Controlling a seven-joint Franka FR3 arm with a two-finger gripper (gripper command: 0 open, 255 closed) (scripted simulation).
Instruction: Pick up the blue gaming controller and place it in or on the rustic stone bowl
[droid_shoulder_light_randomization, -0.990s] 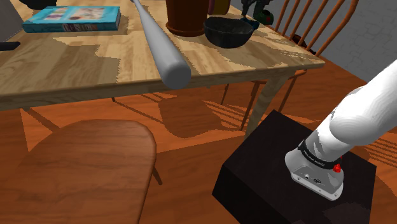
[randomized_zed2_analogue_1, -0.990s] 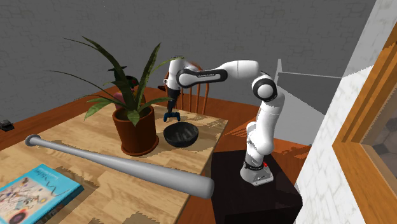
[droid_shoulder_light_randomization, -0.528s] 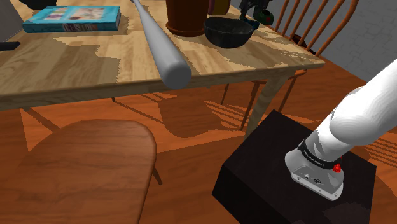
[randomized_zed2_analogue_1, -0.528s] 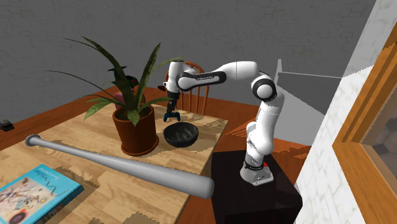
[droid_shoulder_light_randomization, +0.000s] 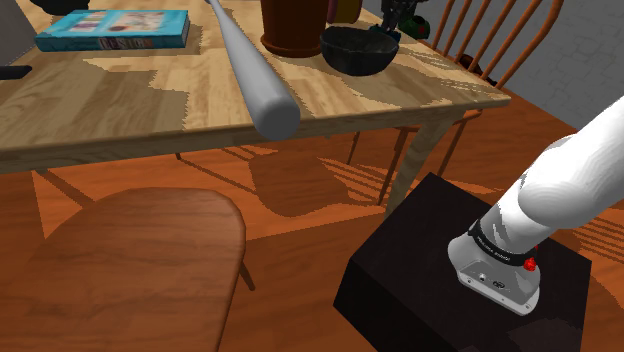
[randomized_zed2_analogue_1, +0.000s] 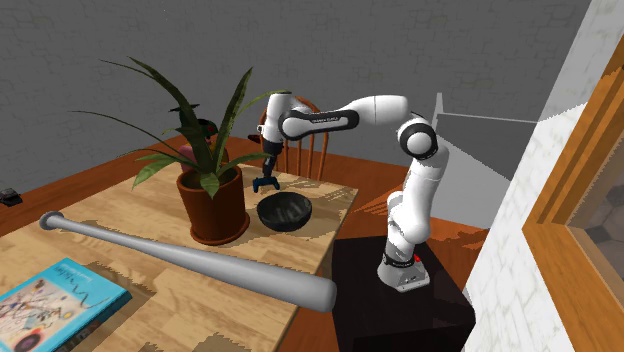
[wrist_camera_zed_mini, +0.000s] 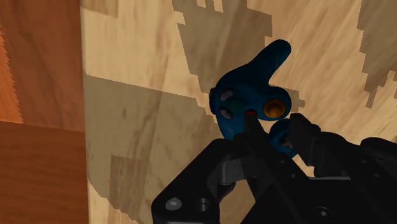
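Blue gaming controller (wrist_camera_zed_mini: 251, 95) is clamped between my jaws, held above the table (randomized_zed2_analogue_1: 110, 205) just past the dark bowl (randomized_zed2_analogue_1: 283, 212); the bowl lies below it, toward my stand (randomized_zed2_analogue_1: 360, 300).

A pale wooden table (droid_shoulder_light_randomization: 120, 105) stands on a red-brown floor (droid_shoulder_light_randomization: 300, 215) — a round-seated chair (droid_shoulder_light_randomization: 140, 260) near, a spindle-back chair (droid_shoulder_light_randomization: 533, 42) beyond — with grey walls (randomized_zed2_analogue_1: 400, 50) and a wood-framed window (randomized_zed2_analogue_1: 565, 200) alongside.
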